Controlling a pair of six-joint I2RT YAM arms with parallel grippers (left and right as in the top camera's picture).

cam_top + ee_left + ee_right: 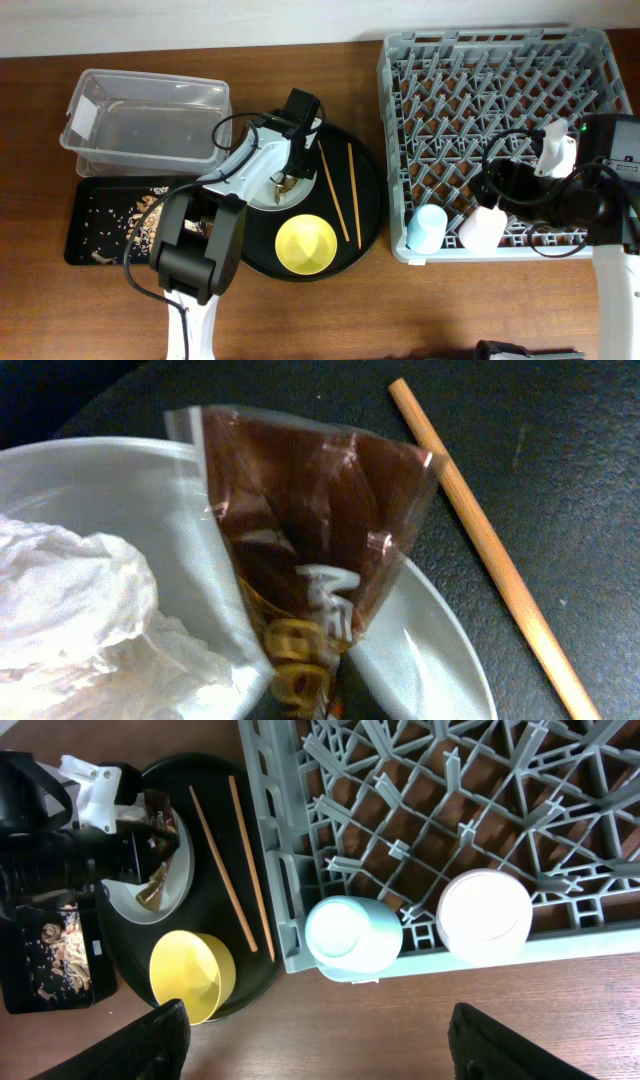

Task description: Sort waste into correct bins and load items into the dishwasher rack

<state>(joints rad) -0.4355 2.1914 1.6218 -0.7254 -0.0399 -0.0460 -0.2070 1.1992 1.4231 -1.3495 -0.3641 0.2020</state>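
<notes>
My left gripper (pixel 305 695) is shut on the lower end of the brown wrapper (pixel 310 530), over the pale plate (pixel 430 650). The crumpled white tissue (pixel 70 610) lies on the plate to its left. One chopstick (pixel 480 540) lies on the round black tray beside the plate; both chopsticks (pixel 336 195) show from overhead. The yellow bowl (pixel 306 243) stands on that tray. The blue cup (pixel 350 932) and pink cup (pixel 485 915) stand upside down at the front edge of the grey rack (pixel 450 810). My right gripper (pixel 320 1040) is open and empty, above the rack.
The clear tub (pixel 140 125) stands at the back left. The flat black tray (pixel 85 235) in front of it holds loose food scraps (pixel 135 215). The round black tray (pixel 365 200) lies between the left bins and the rack (pixel 510 130).
</notes>
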